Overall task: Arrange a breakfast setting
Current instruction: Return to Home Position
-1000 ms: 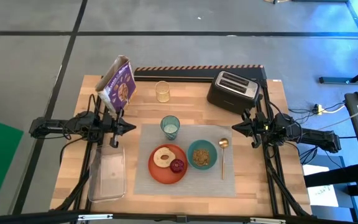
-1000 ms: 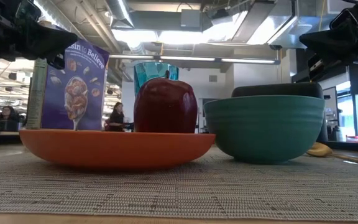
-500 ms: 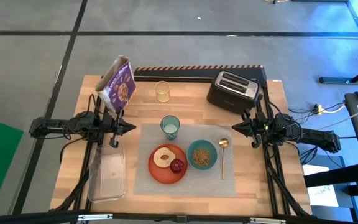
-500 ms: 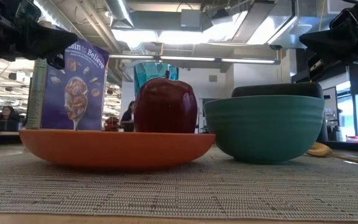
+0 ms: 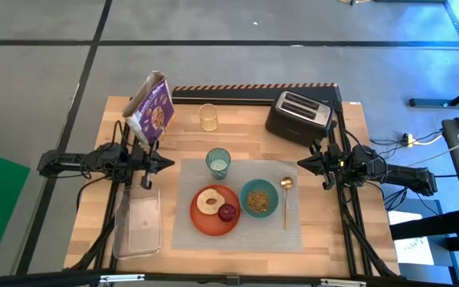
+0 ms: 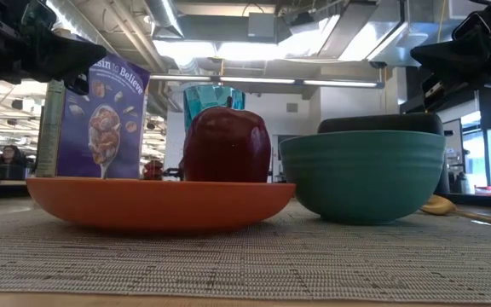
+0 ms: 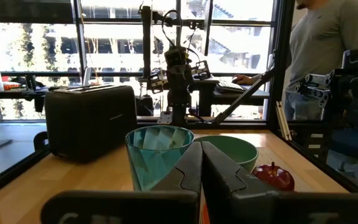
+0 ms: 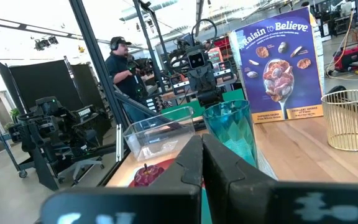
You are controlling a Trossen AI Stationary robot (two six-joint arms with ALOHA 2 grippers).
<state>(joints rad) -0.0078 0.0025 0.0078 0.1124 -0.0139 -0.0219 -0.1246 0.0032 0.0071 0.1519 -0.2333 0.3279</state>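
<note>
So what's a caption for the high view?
Breakfast ready: plate, bowl, cup, spoon on the placemat; left arm, right arm aside.

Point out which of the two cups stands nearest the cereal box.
The pale yellow cup, on bare wood between the cereal box and the toaster. The teal cup stands farther off, beside the orange plate.

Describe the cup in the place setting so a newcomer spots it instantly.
Find the grey placemat, then the orange plate on it. The cup stands on the mat just behind the plate, toward the toaster side. It is faceted translucent teal; the only lookalike, a pale yellow vessel, sits off the mat by the purple cereal box.
</note>
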